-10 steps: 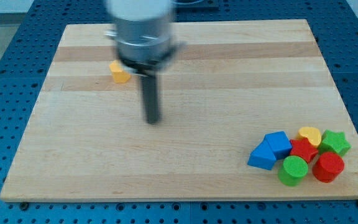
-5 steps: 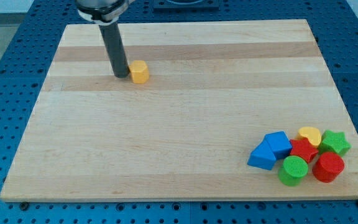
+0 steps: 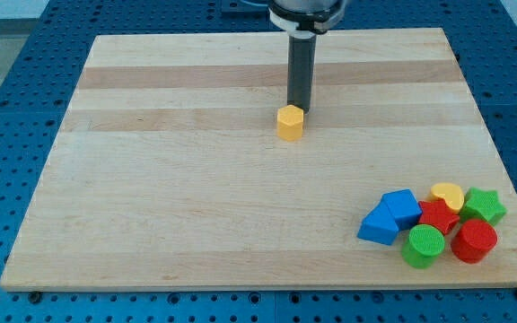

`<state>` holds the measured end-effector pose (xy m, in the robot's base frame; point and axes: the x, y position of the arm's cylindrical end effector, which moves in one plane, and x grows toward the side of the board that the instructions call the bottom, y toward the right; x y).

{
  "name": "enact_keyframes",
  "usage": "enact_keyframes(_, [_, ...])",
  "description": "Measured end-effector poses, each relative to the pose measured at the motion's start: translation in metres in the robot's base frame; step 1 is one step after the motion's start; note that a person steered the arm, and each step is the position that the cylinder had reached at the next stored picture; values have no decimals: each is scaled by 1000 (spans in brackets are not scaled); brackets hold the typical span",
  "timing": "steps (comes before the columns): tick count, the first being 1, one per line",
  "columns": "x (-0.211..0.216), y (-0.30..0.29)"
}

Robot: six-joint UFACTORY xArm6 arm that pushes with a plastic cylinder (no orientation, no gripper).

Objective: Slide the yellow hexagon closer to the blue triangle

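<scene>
While the yellow hexagon (image 3: pixel 289 122) sits near the middle of the wooden board (image 3: pixel 151 215), a little toward the view's top, my tip (image 3: pixel 299 108) stands just behind it, on its upper-right side, touching it or almost touching; I cannot tell which. The rod has no fingers, so nothing opens or closes and nothing is held; it can only push.

In this single camera view the blue triangle (image 3: pixel 380 224) lies well apart, at the view's bottom right, as the leftmost piece of a tight cluster. Beside it are a blue block (image 3: pixel 403 206), a red block (image 3: pixel 437 216), a yellow heart (image 3: pixel 447 194), a green star (image 3: pixel 483 205), a green cylinder (image 3: pixel 424 245) and a red cylinder (image 3: pixel 474 240).

To do the push well, I judge the tip should first go more to the hexagon's upper-left side, so that the push line passes through its centre and points down-right to the triangle. From the present side the hexagon would go down-left. An off-centre push may let it turn and slip away. Slow down near the cluster, so the other blocks are not disturbed.
</scene>
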<state>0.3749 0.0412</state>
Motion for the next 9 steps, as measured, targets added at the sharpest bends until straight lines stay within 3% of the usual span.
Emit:
enact_keyframes(2, [3, -47])
enact_keyframes(4, [16, -14])
enact_keyframes(6, [22, -49])
enact_keyframes(9, [86, -15])
